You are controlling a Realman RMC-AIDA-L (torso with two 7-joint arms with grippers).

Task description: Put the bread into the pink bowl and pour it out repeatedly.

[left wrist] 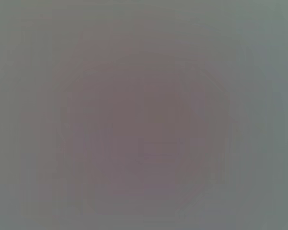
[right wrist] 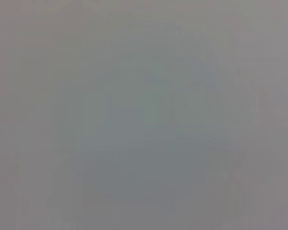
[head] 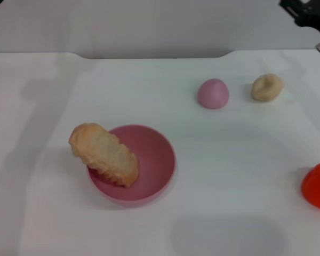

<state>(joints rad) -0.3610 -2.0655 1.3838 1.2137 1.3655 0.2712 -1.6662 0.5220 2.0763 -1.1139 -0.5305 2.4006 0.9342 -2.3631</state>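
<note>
In the head view the pink bowl sits on the white table, left of centre and near the front. The bread lies tilted in it. Its lower end rests inside the bowl and its upper end sticks out over the bowl's left rim. Nothing holds the bread or the bowl. A black part of my right arm shows at the far right corner, well away from the bowl. My left gripper is out of the head view. Both wrist views show only a blank grey field.
A small solid pink dome and a beige knotted bun sit at the back right. A red object is cut off by the right edge. The table's far edge runs along the back.
</note>
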